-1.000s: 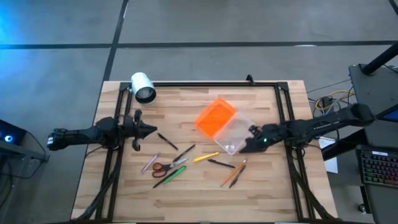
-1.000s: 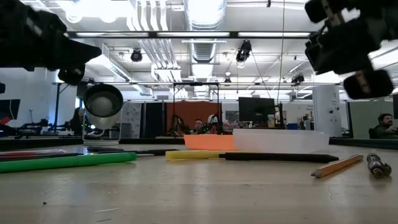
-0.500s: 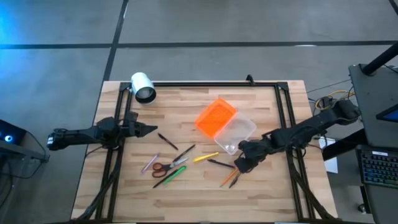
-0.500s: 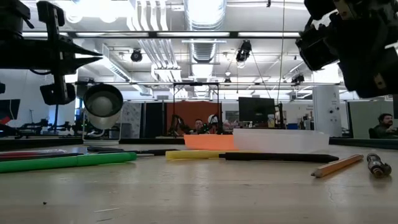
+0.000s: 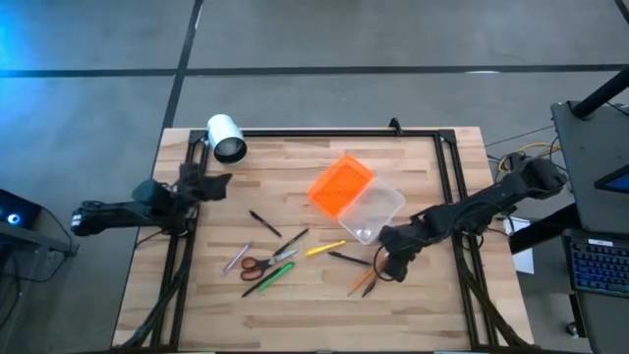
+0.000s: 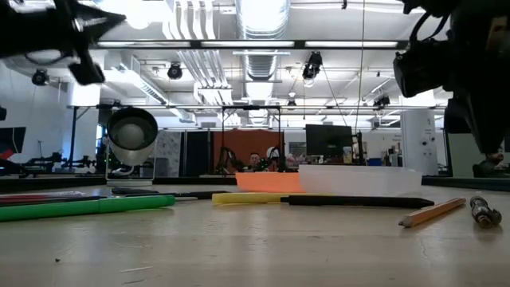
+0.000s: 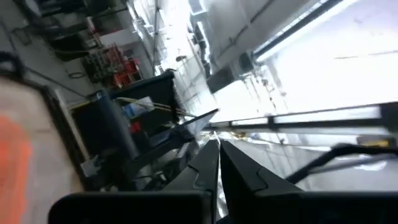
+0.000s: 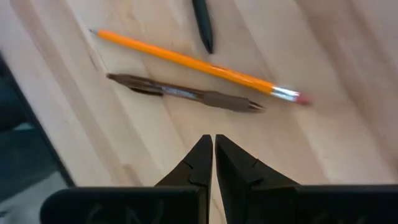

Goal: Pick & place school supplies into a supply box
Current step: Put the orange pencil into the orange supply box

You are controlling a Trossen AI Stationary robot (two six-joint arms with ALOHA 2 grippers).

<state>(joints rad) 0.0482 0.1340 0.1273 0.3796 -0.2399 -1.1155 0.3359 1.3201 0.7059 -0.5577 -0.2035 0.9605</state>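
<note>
The supply box (image 5: 375,213) is clear and lies open on the table, with its orange lid (image 5: 340,185) flat beside it. The pens and markers lie scattered near it: a yellow marker (image 5: 325,249), a green marker (image 5: 267,278), red-handled scissors (image 5: 257,264), a pink pen (image 5: 236,258) and black pens (image 5: 263,222). My right gripper (image 5: 388,269) is shut and points down just above the orange pencil (image 8: 199,62) and the brown pen (image 8: 186,93). My left gripper (image 5: 218,181) is shut, raised at the table's left edge, and holds nothing.
A white cylinder (image 5: 226,138) lies at the far left corner, close to my left arm. A black frame (image 5: 334,132) runs along the table's far and side edges. Bare wood shows along the near edge (image 5: 314,324). People sit in the room beyond the table.
My right gripper has moved from beside the clear box toward the near edge and has tipped down over the orange pencil and the brown pen. My left gripper has drawn back toward the table's far left and has tipped upward. Nothing on the table has moved.
</note>
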